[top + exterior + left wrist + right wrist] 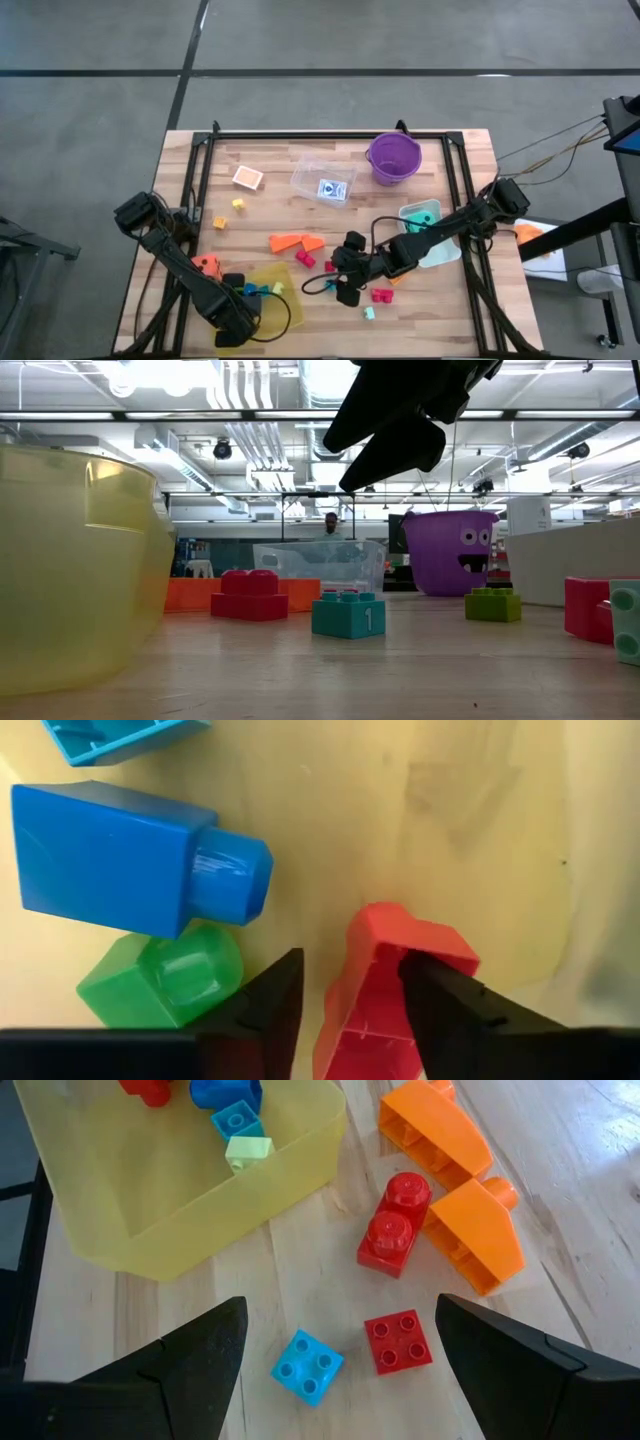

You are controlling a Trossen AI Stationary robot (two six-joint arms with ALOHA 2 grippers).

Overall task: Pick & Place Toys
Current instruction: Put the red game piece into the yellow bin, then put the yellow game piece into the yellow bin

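Observation:
My left gripper (350, 960) points straight down into the yellow tray (275, 285) at the near left, open, one finger on each side of a red brick (385, 960) lying on the tray floor. Beside it lie a blue brick (110, 850), a green brick (165, 980) and a light-blue one (110, 740). My right gripper (340, 1370) hangs open and slanting down over the table's middle (340, 272). Under it lie a small blue brick (307, 1367) and a red square brick (398, 1342); beyond these are a red double brick (392, 1225) and two orange wedges (480, 1230). My left gripper is opening to let go of the red brick, its fingers at the brick's two sides. A strip of tray floor shows between one finger (265, 1010) and the brick. The other finger (450, 1005) overlaps the brick's edge (400, 955); I cannot tell whether it touches.
A purple bucket (394, 157) and a clear tub (323, 178) stand at the far side. A teal die (420, 213) is at the right, an orange-and-white piece (247, 178) at the far left. Small yellow bricks (238, 203) and red bricks (381, 295) lie scattered.

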